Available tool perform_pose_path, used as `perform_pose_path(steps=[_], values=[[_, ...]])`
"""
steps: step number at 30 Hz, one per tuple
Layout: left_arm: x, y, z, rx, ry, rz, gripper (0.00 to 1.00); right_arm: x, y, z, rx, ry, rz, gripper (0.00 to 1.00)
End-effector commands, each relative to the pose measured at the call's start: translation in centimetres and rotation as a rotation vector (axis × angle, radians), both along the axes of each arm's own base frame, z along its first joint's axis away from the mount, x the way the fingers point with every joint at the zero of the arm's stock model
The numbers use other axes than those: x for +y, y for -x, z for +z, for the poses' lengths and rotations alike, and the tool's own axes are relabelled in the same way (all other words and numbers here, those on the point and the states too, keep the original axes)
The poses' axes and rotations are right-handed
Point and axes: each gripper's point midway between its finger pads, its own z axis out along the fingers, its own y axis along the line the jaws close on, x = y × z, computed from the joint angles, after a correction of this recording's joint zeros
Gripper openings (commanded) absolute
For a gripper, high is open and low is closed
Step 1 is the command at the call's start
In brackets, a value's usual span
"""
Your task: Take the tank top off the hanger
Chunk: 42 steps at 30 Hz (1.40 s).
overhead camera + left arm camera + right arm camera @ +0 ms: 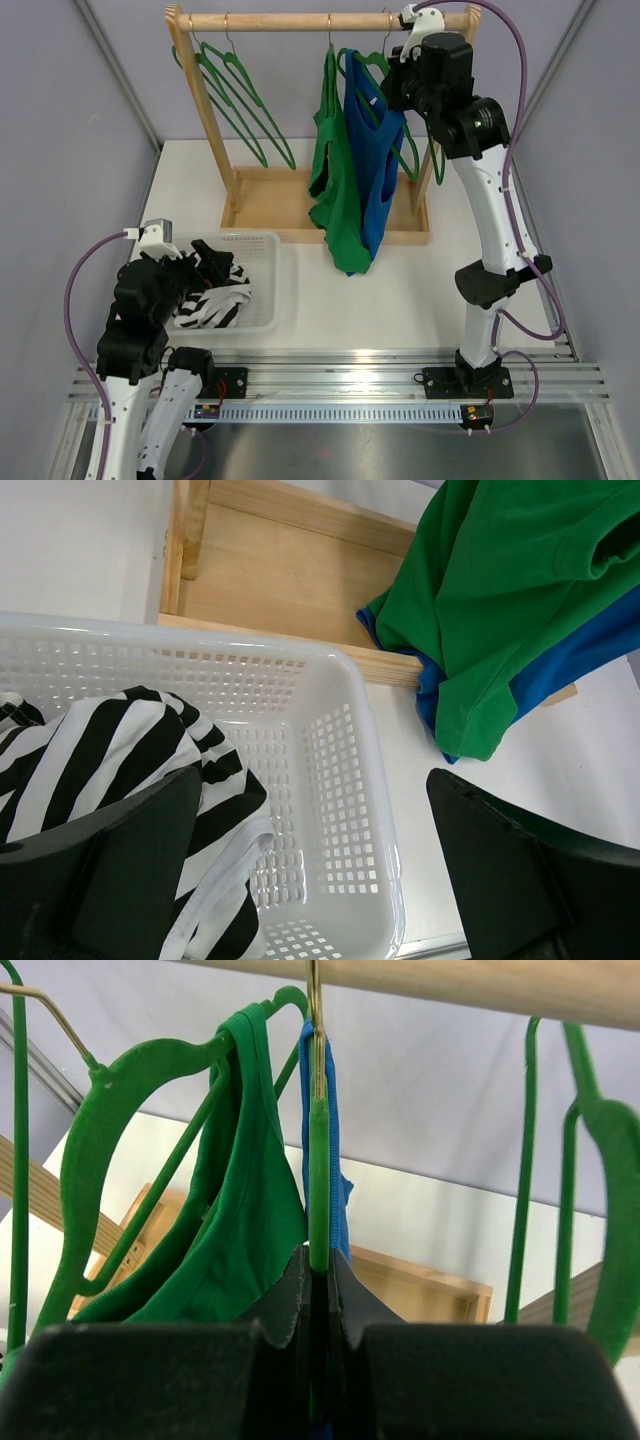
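Pincer, right [318,1305]: jaws all but shut, clamped on the shoulder of the green hanger [318,1150], directly below the wooden rail [480,985]. Blue tank top [338,1195]: strap lies over that hanger just above the fingertips, body hangs below the pincer. Green tank top [245,1210]: just to the pincer's left. Handling advised: firm clamp, lift until the hook clears the rail, avoid snagging the neighbour. Pincer, left [315,870]: wide open, empty, above the basket [350,770].
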Motion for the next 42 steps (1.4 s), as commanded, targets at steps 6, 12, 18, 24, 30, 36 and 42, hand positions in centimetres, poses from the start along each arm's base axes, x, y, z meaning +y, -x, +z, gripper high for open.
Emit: perform_pose_path(steps=[6, 12, 18, 24, 30, 36, 42], values=[[-1.3, 0.6, 2.1, -0.122, 0.007, -0.094, 0.99, -2.3, 4.0, 9.8, -0.257, -0.134, -0.035, 0.0], [-1.7, 0.9, 2.5, -0.141, 0.011, -0.121, 0.99, -3.1, 5.6, 10.0, -0.241, -0.138, -0.035, 0.0], [-1.8, 0.9, 4.2, -0.176, 0.009, -0.128, 0.99, -3.7, 9.5, 8.7, -0.195, -0.159, 0.029, 0.0], [-3.4, 0.3, 8.1, -0.217, 0.071, -0.202, 0.99, -5.2, 14.5, 6.3, -0.174, -0.175, 0.078, 0.0], [-6.1, -0.1, 13.1, -0.291, 0.153, -0.322, 0.99, -6.0, 21.0, 1.6, -0.089, -0.19, 0.192, 0.0], [-10.3, -0.2, 14.8, -0.299, 0.12, -0.444, 0.99, -6.0, 28.3, -3.4, -0.005, -0.234, 0.367, 0.0], [-17.0, 0.1, 15.1, -0.302, 0.03, -0.497, 0.99, -7.5, 32.7, -6.8, 0.037, -0.303, 0.382, 0.0]])
